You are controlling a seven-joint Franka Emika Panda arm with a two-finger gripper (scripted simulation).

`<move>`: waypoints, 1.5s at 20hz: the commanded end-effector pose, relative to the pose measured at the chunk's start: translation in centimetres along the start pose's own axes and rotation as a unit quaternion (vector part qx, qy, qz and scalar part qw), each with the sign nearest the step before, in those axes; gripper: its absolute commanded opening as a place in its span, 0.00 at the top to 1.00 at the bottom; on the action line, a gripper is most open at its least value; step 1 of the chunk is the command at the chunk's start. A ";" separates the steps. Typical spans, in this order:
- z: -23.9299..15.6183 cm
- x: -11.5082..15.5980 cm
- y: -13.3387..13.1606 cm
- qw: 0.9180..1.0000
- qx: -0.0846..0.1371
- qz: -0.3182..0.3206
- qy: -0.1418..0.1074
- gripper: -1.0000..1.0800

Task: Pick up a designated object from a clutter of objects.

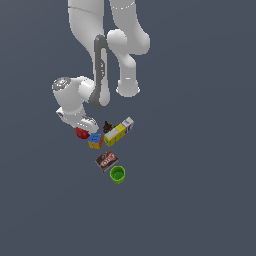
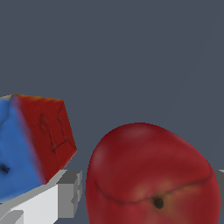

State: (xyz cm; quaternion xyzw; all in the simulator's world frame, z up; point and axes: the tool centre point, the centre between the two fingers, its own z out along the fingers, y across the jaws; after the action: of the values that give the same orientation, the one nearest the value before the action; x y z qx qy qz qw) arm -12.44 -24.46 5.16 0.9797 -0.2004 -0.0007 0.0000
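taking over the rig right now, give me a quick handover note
Gripper: low over the apple, one finger on each side of it; whether it has closed cannot be told.
Apple: at the clutter's edge on the exterior view's left, right beside the cube. Carton, box and cup lie further to the exterior view's right.
Done: gripper brought to the apple.
Left: confirm the grip, then lift, probably minding the cube.
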 end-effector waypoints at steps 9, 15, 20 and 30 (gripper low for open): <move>0.6 0.0 0.0 1.000 0.000 0.000 0.001 1.00; 0.4 0.0 0.0 1.000 0.000 0.001 0.001 1.00; -0.4 0.3 -0.3 1.000 0.000 0.001 0.001 1.00; -5.4 2.4 -2.6 1.000 -0.001 0.001 0.001 1.00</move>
State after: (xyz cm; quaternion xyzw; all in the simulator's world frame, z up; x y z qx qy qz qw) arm -9.80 -23.23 9.47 0.9795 -0.2013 -0.0015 0.0002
